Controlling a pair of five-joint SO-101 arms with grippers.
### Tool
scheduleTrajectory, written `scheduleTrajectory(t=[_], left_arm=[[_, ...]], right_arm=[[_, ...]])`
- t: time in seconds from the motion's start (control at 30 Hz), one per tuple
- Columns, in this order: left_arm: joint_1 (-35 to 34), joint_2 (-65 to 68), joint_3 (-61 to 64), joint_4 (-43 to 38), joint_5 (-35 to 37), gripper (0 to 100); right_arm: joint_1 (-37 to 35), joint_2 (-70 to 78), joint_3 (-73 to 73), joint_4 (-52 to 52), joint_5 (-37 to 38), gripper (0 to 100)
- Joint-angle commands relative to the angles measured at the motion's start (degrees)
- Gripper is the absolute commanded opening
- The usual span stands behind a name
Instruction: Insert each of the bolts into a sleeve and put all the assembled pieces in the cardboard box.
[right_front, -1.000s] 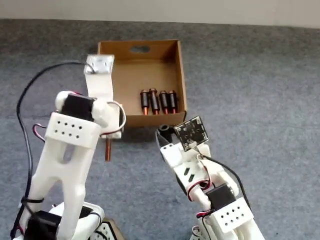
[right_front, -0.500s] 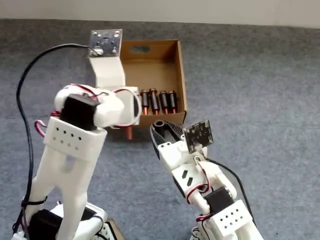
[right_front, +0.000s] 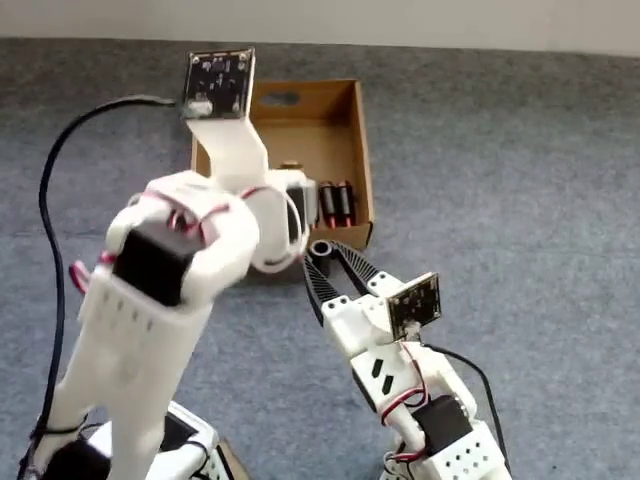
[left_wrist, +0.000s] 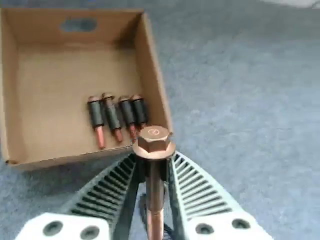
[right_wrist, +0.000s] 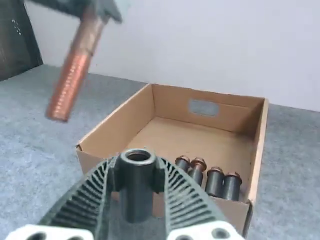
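From up high, the right gripper (right_front: 335, 268) sits just short of the cardboard box (right_front: 362, 150). Left wrist cam: left gripper (left_wrist: 152, 165) is clamped on a bolt (left_wrist: 154, 142), with four assembled pieces (left_wrist: 116, 117) lying in the box just ahead of it. Right wrist cam: the right gripper's clamped on a sleeve (right_wrist: 136, 185), bolt hanging nearby, not inserted yet. I'd say one insertion and one drop-off left.

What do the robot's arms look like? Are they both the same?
Yes, they match. The left arm and right arm are chunky white plastic with black motors and rows of little holes. Thin red and white wires loop at the joints, and a long black cable trails off the left one. The left gripper and right gripper have ribbed, triangle-shaped fingers.
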Motion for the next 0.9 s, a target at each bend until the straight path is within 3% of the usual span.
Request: scheduleTrajectory(t=[0.0,0.23,0.43,0.87], left_arm=[[4.4,-3.6,-1.1,-2.9,0.4,1],[4.6,-5.1,13.1,-19.1,-0.2,1],[4.8,-13.3,24.7,-30.4,-9.5,1],[4.5,-22.6,42.8,-39.8,-9.7,1]], right_arm=[[-0.7,-1.4,0.3,-0.5,0.6,0.6],[-0.5,-1.3,0.5,-0.5,0.8,0.6],[-0.6,-1.3,0.6,-0.5,0.7,0.6],[-0.6,-1.3,0.7,-0.5,0.6,0.6]])
